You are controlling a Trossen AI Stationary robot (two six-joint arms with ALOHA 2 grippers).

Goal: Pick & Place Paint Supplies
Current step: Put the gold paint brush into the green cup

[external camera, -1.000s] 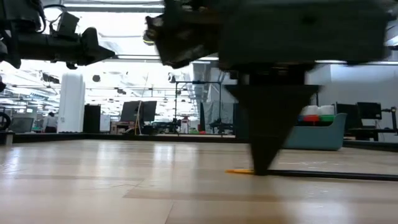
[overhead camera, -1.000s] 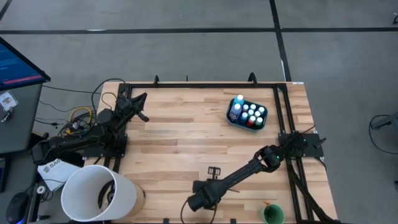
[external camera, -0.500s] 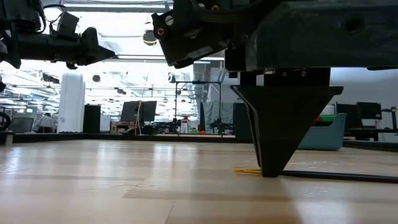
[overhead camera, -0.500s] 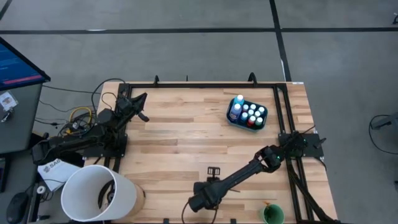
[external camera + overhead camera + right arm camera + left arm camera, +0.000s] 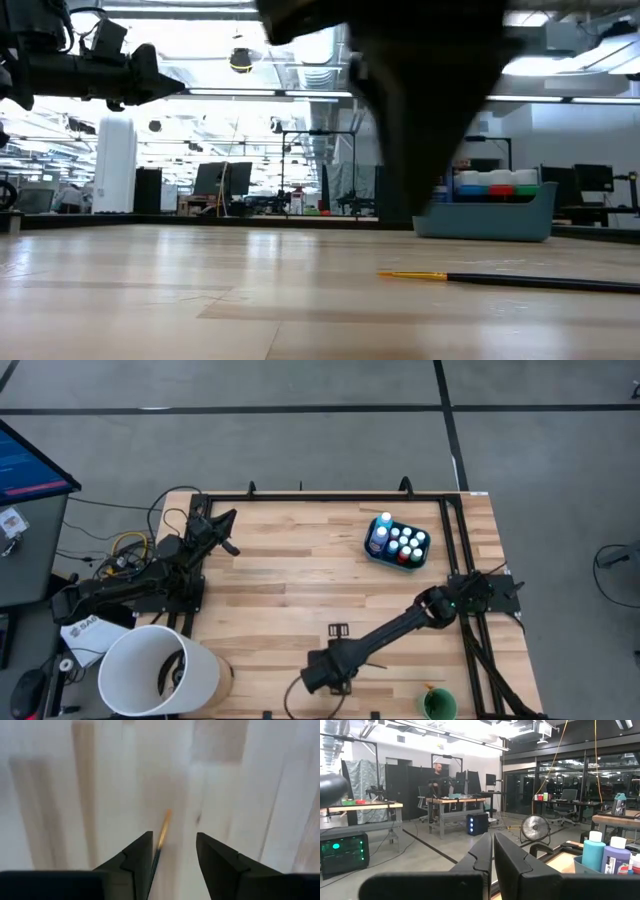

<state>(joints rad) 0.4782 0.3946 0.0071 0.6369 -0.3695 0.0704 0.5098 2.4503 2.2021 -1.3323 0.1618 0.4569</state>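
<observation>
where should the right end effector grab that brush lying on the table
Grip the paintbrush on its thin dark handle, coming straight down from above with one finger on each side. It lies flat on the table, so a side approach would only nudge it. The right end effector hangs open over it.

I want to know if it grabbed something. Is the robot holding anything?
No. The right hand is open above a brush lying on the table. The left hand is shut and empty.
</observation>
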